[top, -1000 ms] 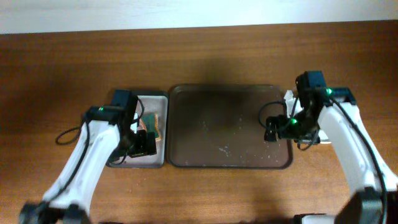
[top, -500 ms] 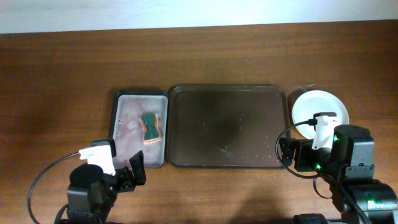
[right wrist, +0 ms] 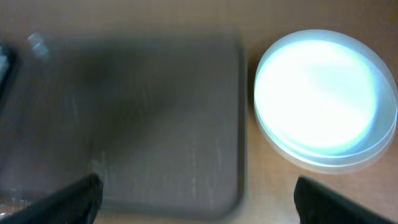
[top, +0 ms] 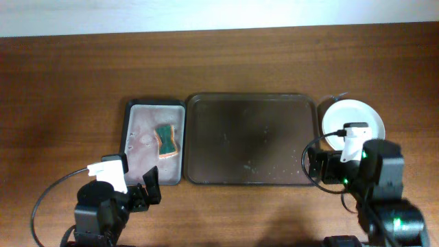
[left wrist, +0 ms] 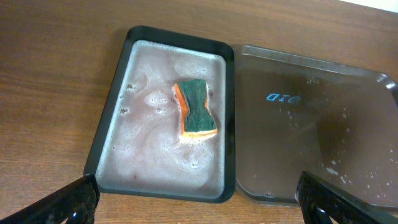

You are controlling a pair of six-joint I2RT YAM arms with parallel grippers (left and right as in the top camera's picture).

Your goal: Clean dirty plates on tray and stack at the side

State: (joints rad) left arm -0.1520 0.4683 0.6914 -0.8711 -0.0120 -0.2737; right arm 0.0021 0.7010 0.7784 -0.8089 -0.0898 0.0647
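Note:
The large dark brown tray [top: 251,139] lies mid-table with only crumbs and droplets on it; it also shows in the left wrist view [left wrist: 311,137] and, blurred, in the right wrist view [right wrist: 137,118]. The white plates [top: 351,116] sit stacked on the table right of the tray, also in the right wrist view [right wrist: 323,99]. My left gripper [left wrist: 198,202] is open and empty, near the front edge below the small tray. My right gripper [right wrist: 196,202] is open and empty, above the tray's front right corner.
A smaller black-rimmed tray [top: 134,140] with pinkish-grey soapy water stands left of the brown tray, also in the left wrist view [left wrist: 112,124]. A green and orange sponge [top: 166,139] lies in it, also in the left wrist view [left wrist: 197,109].
Both arms have risen higher above the table. The right arm now covers only the front of the plate stack, and the sponge lies free in the small tray.

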